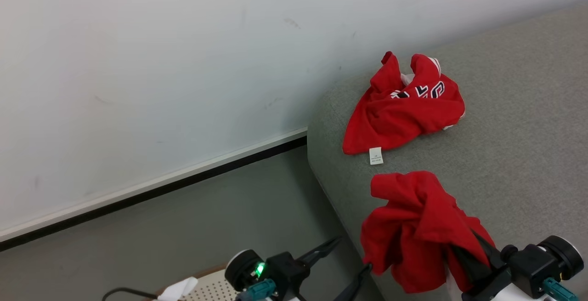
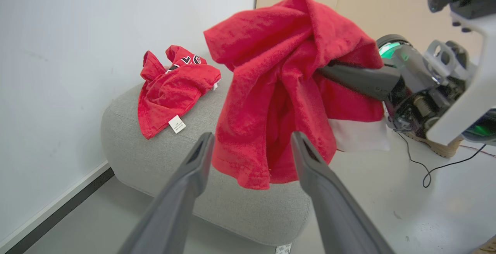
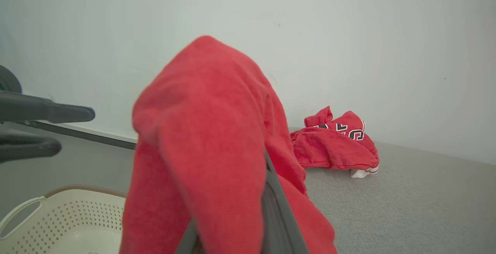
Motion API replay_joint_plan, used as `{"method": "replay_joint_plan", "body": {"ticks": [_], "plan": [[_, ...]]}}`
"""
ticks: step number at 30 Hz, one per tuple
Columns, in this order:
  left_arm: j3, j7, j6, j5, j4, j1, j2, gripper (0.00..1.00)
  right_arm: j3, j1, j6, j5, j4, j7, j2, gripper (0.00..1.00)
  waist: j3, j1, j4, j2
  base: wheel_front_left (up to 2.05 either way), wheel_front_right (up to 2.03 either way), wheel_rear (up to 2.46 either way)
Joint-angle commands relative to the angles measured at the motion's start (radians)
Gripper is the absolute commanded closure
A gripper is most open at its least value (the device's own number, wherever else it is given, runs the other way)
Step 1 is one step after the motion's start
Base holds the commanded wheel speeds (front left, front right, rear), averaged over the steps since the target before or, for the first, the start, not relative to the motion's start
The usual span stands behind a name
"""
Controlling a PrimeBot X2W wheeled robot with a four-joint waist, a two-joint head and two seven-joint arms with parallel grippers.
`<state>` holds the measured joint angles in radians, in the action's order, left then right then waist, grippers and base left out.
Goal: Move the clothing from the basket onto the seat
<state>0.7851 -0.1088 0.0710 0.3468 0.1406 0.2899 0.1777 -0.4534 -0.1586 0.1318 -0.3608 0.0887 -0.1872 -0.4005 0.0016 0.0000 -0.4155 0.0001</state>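
Step in hand: carry-and-place, second item. Right gripper (image 1: 468, 250) was clamped shut on a plain bright red soft fabric garment (image 1: 413, 227), with its fingers buried in the bunch. The held garment hung in the air at the near edge of the large light-grey upholstered sofa seat (image 1: 505, 154). Couldn't tell whether its lower folds touched the cushion. Left gripper (image 2: 252, 135) stood wide open and empty, one finger either side of the hanging hem, not gripping it. The oval cream-white perforated plastic basket with a brown rim (image 3: 69, 215) sat low beside the seat. Couldn't tell if anything was left in it.

A second red garment with white trim and a dark-and-white printed graphic (image 1: 404, 108) lay crumpled on the seat, toward the wall.

Orientation: the held garment's long axis ran roughly vertical, draped over the fingers with the free hem pointing down. The second garment lay on a diagonal, white label tag (image 1: 375, 155) toward the seat's front edge and graphic end toward the wall.

Next move, my read: bring the right arm in over the cushion, lower until the fabric rests near the second garment, then open. Releasing at the rounded edge would have risked the cloth sliding to the floor.
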Motion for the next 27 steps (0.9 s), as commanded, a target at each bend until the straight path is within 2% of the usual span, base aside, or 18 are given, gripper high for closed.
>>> {"method": "replay_joint_plan", "body": {"ticks": [1, 9, 15, 21, 25, 27], "plan": [[-0.001, -0.01, 0.0, 0.016, 0.004, 0.008, 0.005, 0.0, 0.002, 0.006, -0.002, 0.005, -0.009, -0.002, -0.001, 1.0, 0.01, 0.0, -0.012, -0.0001, 0.0, 0.0, 0.0], [0.003, -0.005, 0.001, 0.01, 0.007, 0.039, 0.006, 0.0, 0.047, 0.008, -0.002, 0.012, -0.033, -0.002, 0.01, 1.0, 0.061, 0.0, -0.014, -0.0001, 0.0, 0.0, 0.0], [-0.019, 0.011, -0.007, -0.014, -0.001, 0.114, 0.016, 0.0, 0.132, -0.061, -0.002, 0.007, 0.001, -0.028, 0.035, 1.0, 0.182, 0.0, 0.022, -0.0001, 0.0, 0.0, 0.0], [-0.036, 0.034, -0.003, -0.039, -0.013, 0.206, 0.037, 0.0, 0.269, -0.227, -0.002, 0.023, 0.068, -0.057, 0.054, 1.0, 0.342, 0.0, 0.08, -0.0001, 0.0, 0.0, 0.0], [-0.041, 0.034, -0.001, -0.045, -0.011, 0.244, 0.042, 0.0, 0.364, -0.375, -0.002, 0.031, 0.136, -0.067, 0.039, 1.0, 0.427, 0.0, 0.131, -0.0001, 0.0, 0.0, 0.0], [-0.043, 0.034, -0.002, -0.048, -0.006, 0.254, 0.045, 0.0, 0.402, -0.458, -0.002, 0.0, 0.17, -0.069, 0.046, 1.0, 0.458, 0.0, 0.15, -0.0001, 0.0, 0.0, 0.0]]}}
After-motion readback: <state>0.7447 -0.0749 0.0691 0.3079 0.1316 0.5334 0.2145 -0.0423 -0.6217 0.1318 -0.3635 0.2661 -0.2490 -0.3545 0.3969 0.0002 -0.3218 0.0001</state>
